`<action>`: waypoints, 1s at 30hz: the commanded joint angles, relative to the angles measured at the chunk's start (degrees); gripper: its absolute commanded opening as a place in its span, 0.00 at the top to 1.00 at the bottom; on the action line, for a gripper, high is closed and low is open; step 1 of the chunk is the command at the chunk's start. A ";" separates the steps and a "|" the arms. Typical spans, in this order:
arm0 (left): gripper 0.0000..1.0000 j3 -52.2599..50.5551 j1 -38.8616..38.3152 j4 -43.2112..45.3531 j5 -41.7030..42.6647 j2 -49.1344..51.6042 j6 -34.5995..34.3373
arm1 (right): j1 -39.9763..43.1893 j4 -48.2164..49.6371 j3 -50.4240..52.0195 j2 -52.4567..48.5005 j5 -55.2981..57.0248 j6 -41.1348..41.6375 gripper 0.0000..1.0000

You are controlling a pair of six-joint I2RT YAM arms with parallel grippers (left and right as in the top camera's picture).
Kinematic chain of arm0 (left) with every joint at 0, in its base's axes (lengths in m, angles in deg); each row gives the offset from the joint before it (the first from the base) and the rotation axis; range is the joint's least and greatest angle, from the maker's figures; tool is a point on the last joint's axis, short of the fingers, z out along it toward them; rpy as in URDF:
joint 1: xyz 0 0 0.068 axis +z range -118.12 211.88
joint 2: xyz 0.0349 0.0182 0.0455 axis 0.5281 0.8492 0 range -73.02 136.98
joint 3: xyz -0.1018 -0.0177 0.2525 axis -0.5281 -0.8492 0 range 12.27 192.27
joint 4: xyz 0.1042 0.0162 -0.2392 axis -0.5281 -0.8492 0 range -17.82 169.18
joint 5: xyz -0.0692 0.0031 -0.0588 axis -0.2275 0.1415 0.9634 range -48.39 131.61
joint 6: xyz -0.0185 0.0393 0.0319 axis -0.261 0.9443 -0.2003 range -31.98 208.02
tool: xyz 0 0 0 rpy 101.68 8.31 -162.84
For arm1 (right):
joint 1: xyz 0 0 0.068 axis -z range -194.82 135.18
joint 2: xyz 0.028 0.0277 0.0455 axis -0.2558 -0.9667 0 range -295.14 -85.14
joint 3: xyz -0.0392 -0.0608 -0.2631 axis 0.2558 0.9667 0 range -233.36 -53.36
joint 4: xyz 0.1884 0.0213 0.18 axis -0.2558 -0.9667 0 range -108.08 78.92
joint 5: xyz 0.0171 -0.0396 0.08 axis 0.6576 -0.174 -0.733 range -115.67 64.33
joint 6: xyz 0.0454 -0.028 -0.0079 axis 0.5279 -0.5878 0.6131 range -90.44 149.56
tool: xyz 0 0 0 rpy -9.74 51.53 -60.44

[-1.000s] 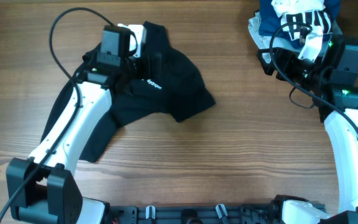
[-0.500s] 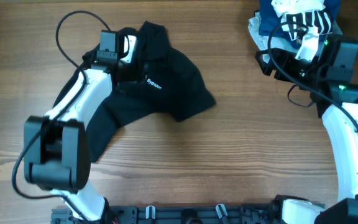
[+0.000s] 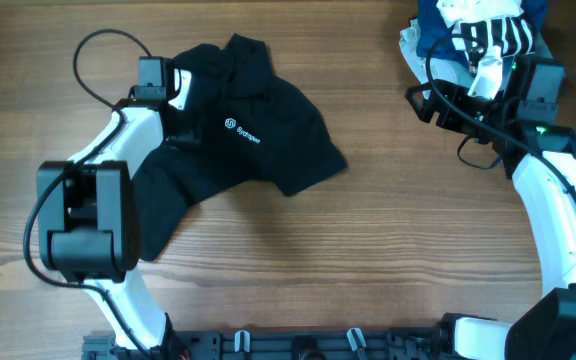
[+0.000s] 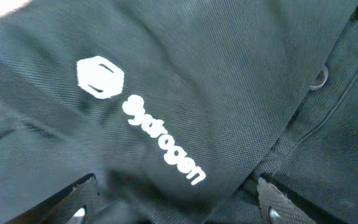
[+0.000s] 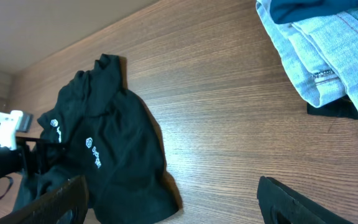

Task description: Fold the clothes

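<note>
Shirt (image 3: 268,140) — black mesh knit, crumpled — under left gripper (image 4: 179,198), spread wide; right gripper (image 5: 176,199) spread too.

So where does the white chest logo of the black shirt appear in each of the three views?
Overhead: the chest logo lies upper left of centre.
Left wrist: it fills the middle and runs diagonally down to the right.
Right wrist: it is small, at lower left.
Shared landmark: the black shirt that carries it.
</note>
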 commanded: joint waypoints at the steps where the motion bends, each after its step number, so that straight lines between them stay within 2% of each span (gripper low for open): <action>1: 0.23 -0.04 -0.02 0.55 -0.52 1.84 2.21 | -0.09 0.00 -0.37 -1.01 -1.07 -0.79 0.12; 5: 0.33 -0.04 0.04 0.81 -0.55 2.51 3.21 | -0.09 -0.02 -0.37 -1.01 -1.07 -0.79 0.12; 7: 0.43 -0.04 0.02 0.85 -0.59 2.58 3.93 | -0.09 -0.02 -0.37 -1.01 -1.07 -0.79 0.12; 10: 0.65 -0.02 0.02 1.51 -0.66 2.58 3.91 | -0.09 -0.07 -0.37 -1.01 -1.07 -0.79 0.12; 12: 0.72 -0.02 0.02 2.05 -0.81 2.58 3.89 | -0.09 -0.09 -0.37 -1.01 -1.07 -0.79 0.13; 15: 0.69 -0.02 0.02 2.78 -0.81 2.51 3.80 | -0.09 -0.28 -0.37 -1.03 -1.07 -0.81 0.13; 19: 0.39 -0.02 0.02 3.15 -0.79 2.51 3.65 | -0.09 -0.24 -0.37 -1.09 -0.87 -0.81 0.13; 21: 0.30 -0.02 0.02 3.17 -0.79 2.51 3.65 | -0.09 -0.31 -0.37 -1.09 -0.68 -0.83 0.13; 24: 0.31 -0.02 0.02 3.13 -0.79 2.51 3.67 | -0.09 -0.33 -0.37 -1.11 -0.70 -0.79 0.13; 28: 0.50 -0.02 0.02 2.03 -0.79 2.51 3.63 | -0.09 -0.26 -0.37 -1.11 -0.66 -0.85 0.13; 30: 0.51 -0.02 0.09 1.57 -0.74 2.54 1.09 | -0.09 -0.35 -0.37 -1.11 -0.66 -0.85 0.13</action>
